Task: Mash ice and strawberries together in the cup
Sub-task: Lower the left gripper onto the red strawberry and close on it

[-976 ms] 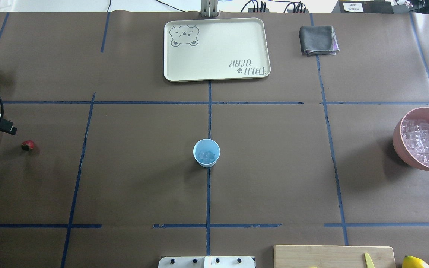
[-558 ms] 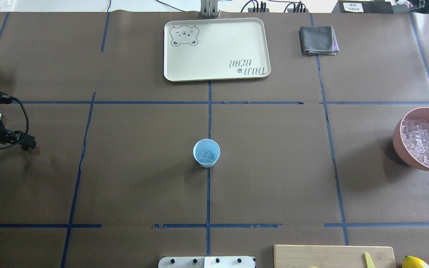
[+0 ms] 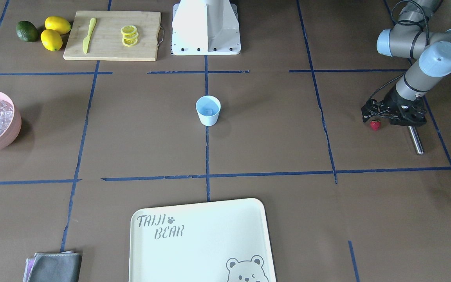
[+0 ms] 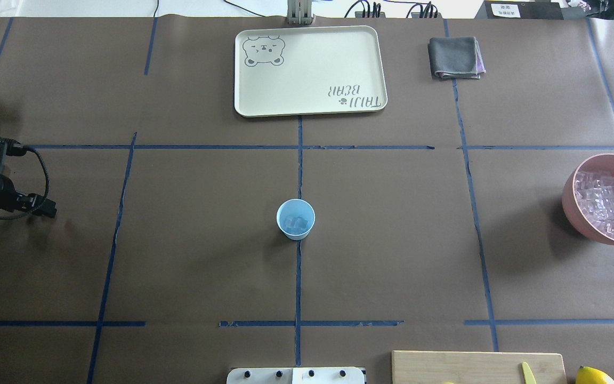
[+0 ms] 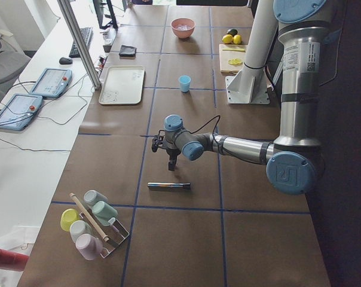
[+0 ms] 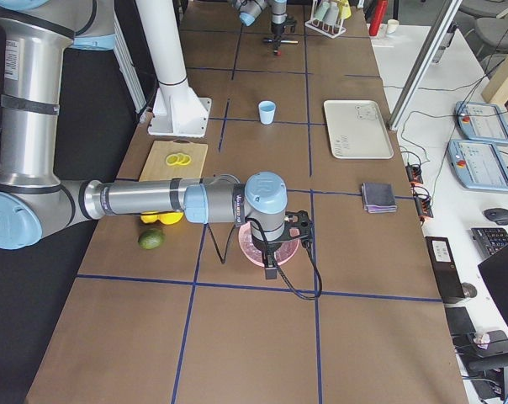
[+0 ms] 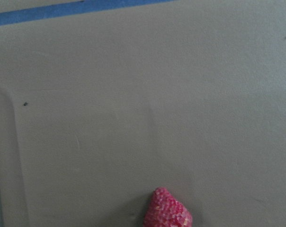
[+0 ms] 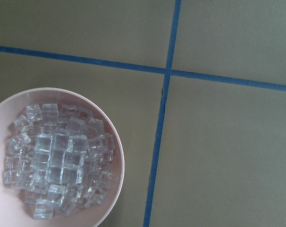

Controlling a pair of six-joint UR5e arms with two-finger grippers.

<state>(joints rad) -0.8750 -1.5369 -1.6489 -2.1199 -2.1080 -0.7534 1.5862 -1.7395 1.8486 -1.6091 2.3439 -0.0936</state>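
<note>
Red strawberry (image 3: 374, 125) sits at the left fingers (image 3: 370, 114), far from the cup (image 3: 208, 111).

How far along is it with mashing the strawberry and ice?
Done: ice cubes sit in the cup. In hand: the left gripper hovers over the strawberry; it does not grip yet. Left: the strawberry goes into the cup, then mashing, probably with the metal rod nearby.

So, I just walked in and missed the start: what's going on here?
The left gripper is down at the strawberry on the table, beside a metal rod; it has not gripped it yet. The cup in the middle holds a few ice cubes. The right arm hangs over the pink bowl of ice.
</note>
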